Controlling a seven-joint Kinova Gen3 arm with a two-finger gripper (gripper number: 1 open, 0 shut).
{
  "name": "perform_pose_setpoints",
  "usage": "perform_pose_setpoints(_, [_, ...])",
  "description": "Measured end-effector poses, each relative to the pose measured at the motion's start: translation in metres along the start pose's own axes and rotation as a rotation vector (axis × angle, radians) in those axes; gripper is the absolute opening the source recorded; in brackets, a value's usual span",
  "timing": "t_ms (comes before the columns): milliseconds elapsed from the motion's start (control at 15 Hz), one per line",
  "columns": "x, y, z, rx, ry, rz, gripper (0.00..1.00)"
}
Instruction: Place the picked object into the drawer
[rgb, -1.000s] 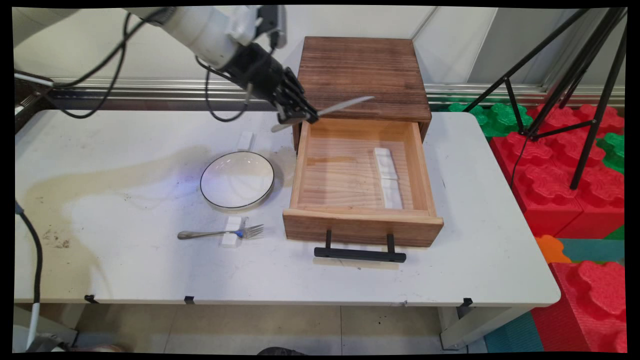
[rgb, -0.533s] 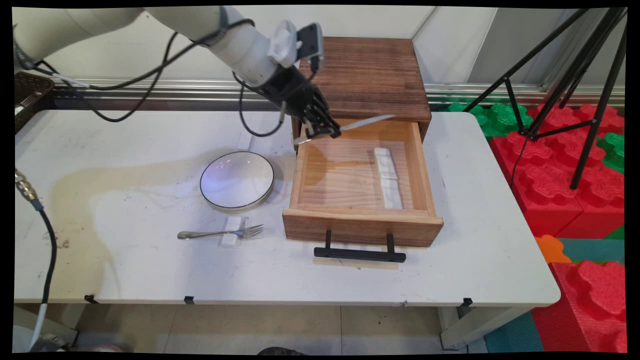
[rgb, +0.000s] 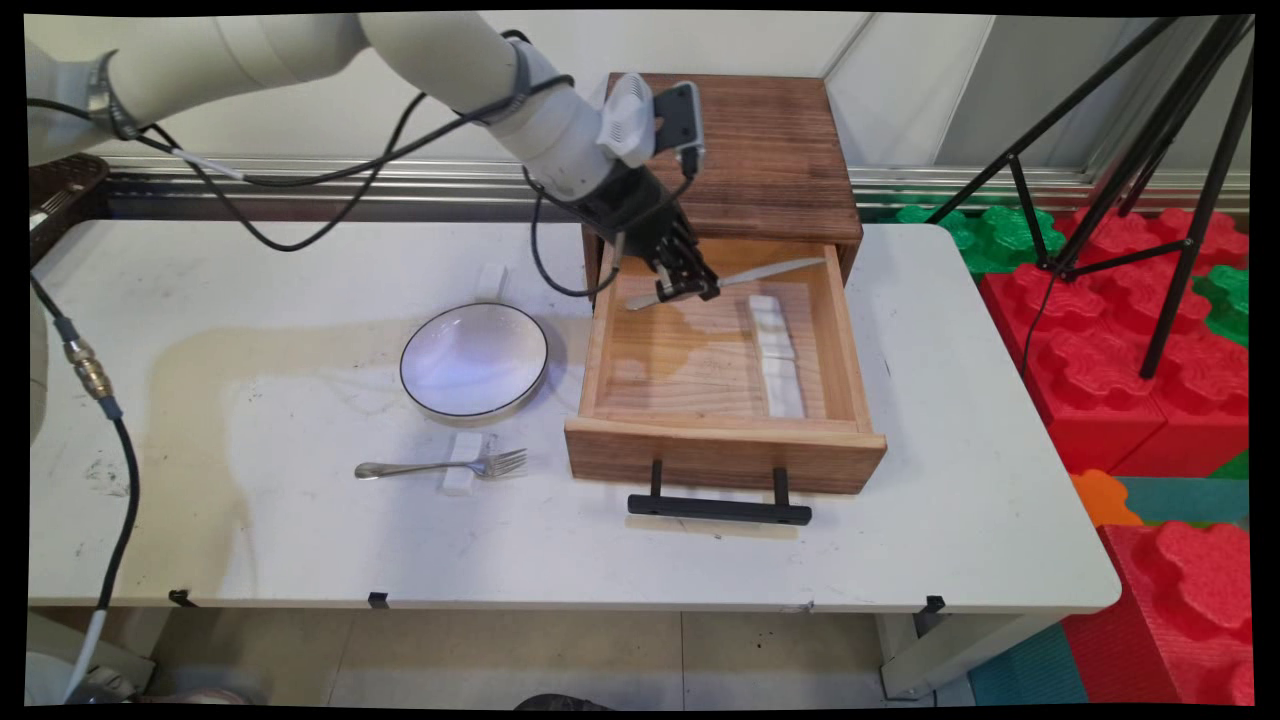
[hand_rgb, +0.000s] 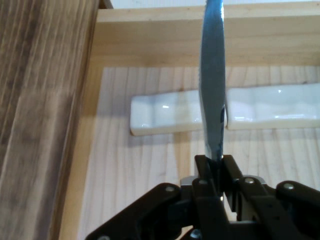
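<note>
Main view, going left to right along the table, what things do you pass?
fork → plate → end effector holding knife → open drawer with two white rests

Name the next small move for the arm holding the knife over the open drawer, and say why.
Probably lower straight down a little. The pincer is shut on the knife, which hangs above the drawer floor, its blade crossing over the two white rests lying end to end. The blade is not yet touching them, so a short descent would seat it.
</note>
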Motion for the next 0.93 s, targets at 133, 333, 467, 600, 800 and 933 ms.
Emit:
perform_pose_setpoints(133, [0.003, -0.001, 0.008, -0.004, -0.004, 0.003, 0.00])
perform_pose_setpoints(333, [0.002, -0.004, 0.023, -0.002, -0.020, 0.014, 0.00])
perform_pose_setpoints(467, [0.001, -0.006, 0.032, -0.002, -0.029, 0.022, 0.00])
perform_pose_setpoints(600, [0.000, -0.007, 0.040, -0.004, -0.036, 0.026, 0.00])
perform_pose_setpoints(800, [-0.003, -0.009, 0.055, -0.005, -0.045, 0.028, 0.00])
perform_pose_setpoints(933, [-0.005, -0.011, 0.061, -0.003, -0.052, 0.028, 0.00])
